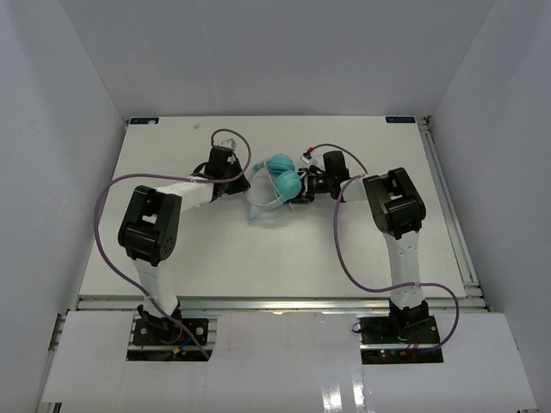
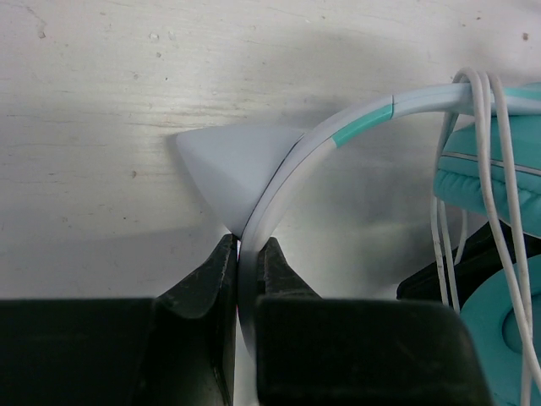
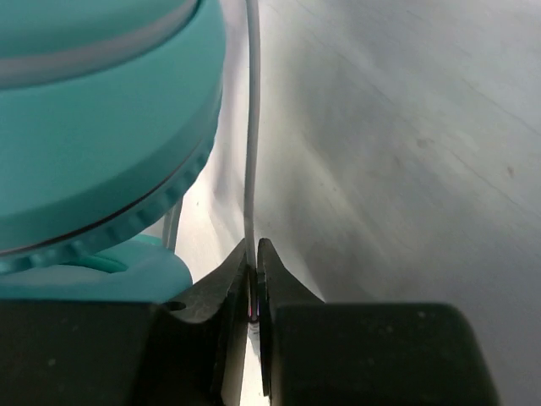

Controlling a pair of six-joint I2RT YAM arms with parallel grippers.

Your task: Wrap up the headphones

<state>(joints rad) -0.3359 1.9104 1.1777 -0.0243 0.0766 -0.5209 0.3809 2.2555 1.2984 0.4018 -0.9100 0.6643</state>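
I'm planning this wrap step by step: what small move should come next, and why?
Probably the right gripper should let go of the cord, which is already wound round the headphones. It pinches the cord beside an ear cup, the left gripper clamps the headband, and several cord strands already hang looped over it.

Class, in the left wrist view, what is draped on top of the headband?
Several strands of the white cord loop over the headband, hanging in front of the teal ear cups. Where they end is hidden.
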